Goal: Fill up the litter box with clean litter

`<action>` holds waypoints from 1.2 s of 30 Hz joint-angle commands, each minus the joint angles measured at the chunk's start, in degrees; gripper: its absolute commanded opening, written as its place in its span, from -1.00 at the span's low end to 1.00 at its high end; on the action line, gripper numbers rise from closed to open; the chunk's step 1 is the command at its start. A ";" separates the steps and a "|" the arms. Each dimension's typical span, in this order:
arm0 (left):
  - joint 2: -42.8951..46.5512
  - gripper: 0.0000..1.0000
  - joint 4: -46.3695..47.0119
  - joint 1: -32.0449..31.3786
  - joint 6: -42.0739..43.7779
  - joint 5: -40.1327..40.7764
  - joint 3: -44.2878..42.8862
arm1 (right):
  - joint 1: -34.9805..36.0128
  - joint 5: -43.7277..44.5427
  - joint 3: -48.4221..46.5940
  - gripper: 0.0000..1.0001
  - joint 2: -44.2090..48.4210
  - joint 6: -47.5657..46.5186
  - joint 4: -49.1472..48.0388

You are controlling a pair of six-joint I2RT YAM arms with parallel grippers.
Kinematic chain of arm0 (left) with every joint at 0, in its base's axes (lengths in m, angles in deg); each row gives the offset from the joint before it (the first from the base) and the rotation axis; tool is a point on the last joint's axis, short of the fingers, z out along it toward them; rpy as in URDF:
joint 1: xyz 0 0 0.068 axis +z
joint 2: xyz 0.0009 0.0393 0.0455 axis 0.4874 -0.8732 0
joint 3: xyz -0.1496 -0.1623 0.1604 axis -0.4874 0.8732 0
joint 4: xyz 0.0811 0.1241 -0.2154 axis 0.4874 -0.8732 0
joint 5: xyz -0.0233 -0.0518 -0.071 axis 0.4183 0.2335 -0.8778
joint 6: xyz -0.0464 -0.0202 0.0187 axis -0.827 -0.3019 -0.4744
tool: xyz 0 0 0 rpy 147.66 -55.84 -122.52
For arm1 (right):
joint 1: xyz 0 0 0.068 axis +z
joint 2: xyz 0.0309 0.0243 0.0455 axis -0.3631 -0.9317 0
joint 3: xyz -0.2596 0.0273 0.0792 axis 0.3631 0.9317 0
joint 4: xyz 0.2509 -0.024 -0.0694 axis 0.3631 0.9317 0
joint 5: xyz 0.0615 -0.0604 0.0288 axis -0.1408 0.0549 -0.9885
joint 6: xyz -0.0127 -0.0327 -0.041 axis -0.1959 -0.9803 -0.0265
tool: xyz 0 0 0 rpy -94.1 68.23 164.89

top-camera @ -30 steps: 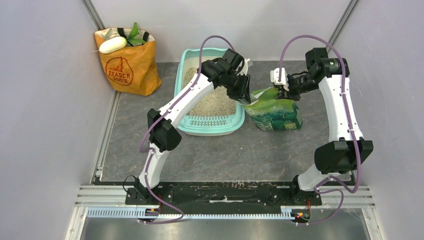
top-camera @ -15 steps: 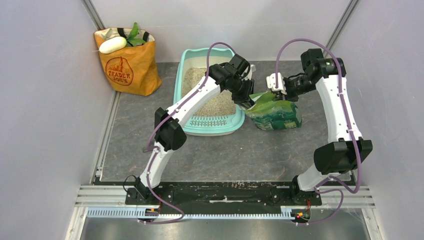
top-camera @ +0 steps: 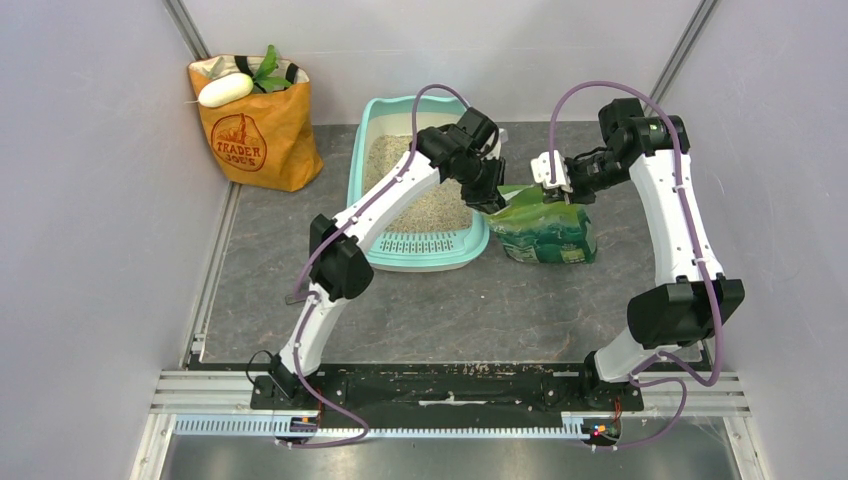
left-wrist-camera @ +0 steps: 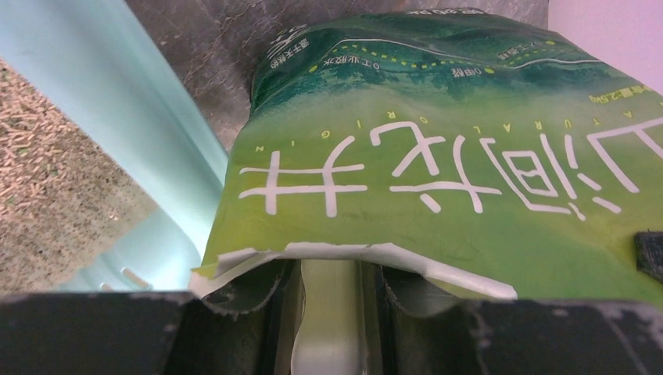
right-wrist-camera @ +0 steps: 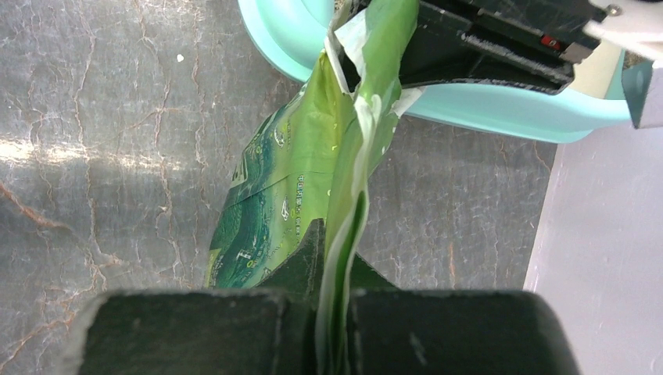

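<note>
**On the bench [top-camera: 450, 310], a litter box [top-camera: 425, 263] part full**

In the middle at the back, the box sits flat, with its grate [top-camera: 420, 243] toward the arms. It is mint green with round corners. The litter [top-camera: 388, 160] inside is sandy tan and speckled. It covers the floor of the box as far as I can see. The left arm [top-camera: 370, 215] crosses over part of it, so I cannot tell how deep it lies. I think the job is well on its way but not done.

Just beside the box, on its right, lies a green bag [top-camera: 548, 232]. Its torn top points at the box. The right fingers [right-wrist-camera: 309, 273] are shut tight on the top edge of the bag and hold it up. The left fingers [left-wrist-camera: 285, 320] are at the bag's mouth, closed part way on a pale strip [left-wrist-camera: 328, 336]. It looks like part of the bag itself, but I cannot be sure. Its far end goes under the torn lip, out of sight. So more litter probably has to come out of the bag and go into the box.

Far off in the back left corner stands an orange bag [top-camera: 255, 135].
</note>
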 commanded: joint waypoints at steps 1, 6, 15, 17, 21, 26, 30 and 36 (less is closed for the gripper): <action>-6.10 -0.97 -2.96 -1.89 -1.10 4.90 -2.06 | -0.15 -1.84 -3.98 -1.00 1.33 -1.32 0.36; -9.67 -0.96 -1.33 -2.68 -1.87 1.27 -3.90 | -0.15 -2.09 -4.19 -1.00 0.40 -1.13 0.45; -9.50 -0.96 13.67 -1.89 -1.65 -23.56 0.87 | 0.01 -2.75 -3.71 -1.00 -2.15 3.08 -5.16; -8.66 -0.96 19.46 -1.55 -3.49 -32.07 3.43 | 0.02 -2.26 -4.55 -1.00 -2.87 3.57 -5.54; -7.07 -0.96 29.75 -0.98 -8.99 -41.97 8.05 | -0.01 -1.40 -5.14 -1.00 -3.24 4.08 -6.16; -1.88 -0.96 65.59 1.28 -30.86 -49.72 22.26 | -0.71 -0.41 -4.40 -1.00 -2.47 4.14 -6.16; -0.77 -0.96 77.06 2.57 -40.36 -50.81 24.43 | -1.70 -0.22 -3.73 -1.00 -1.70 4.39 -6.08; 1.81 -0.96 80.95 4.31 -44.64 -50.12 26.21 | -2.44 0.10 -4.03 -1.00 -1.04 4.84 -5.78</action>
